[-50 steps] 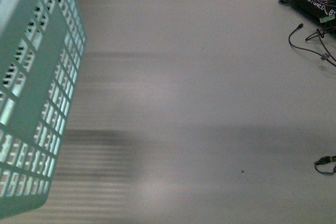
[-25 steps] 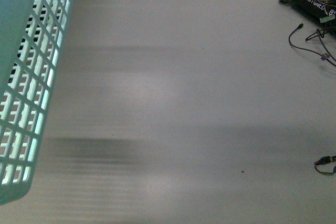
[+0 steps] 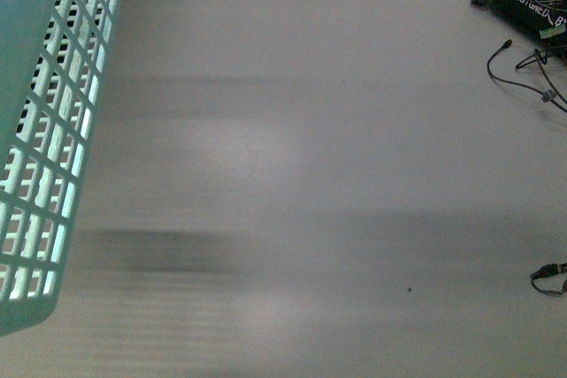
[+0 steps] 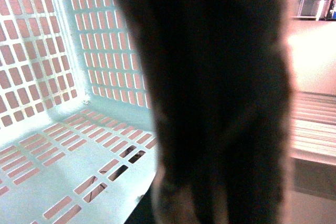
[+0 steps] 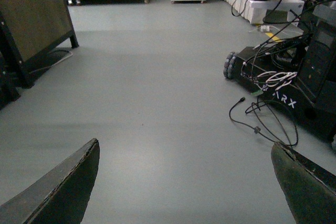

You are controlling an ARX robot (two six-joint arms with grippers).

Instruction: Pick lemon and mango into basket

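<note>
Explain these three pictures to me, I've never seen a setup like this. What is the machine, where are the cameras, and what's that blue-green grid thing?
This is a robot with two arms, each ending in a gripper. The front view comes from a camera on its body. It shows a teal slotted basket at the left, grey floor, and cables at the far right. The left wrist view looks into the basket. The part shown holds no fruit, and a dark blurred shape blocks the rest, so I cannot tell whether the left gripper is open or shut. The right wrist view shows the right gripper open and empty, facing a black wheeled machine. No lemon or mango appears anywhere.
</note>
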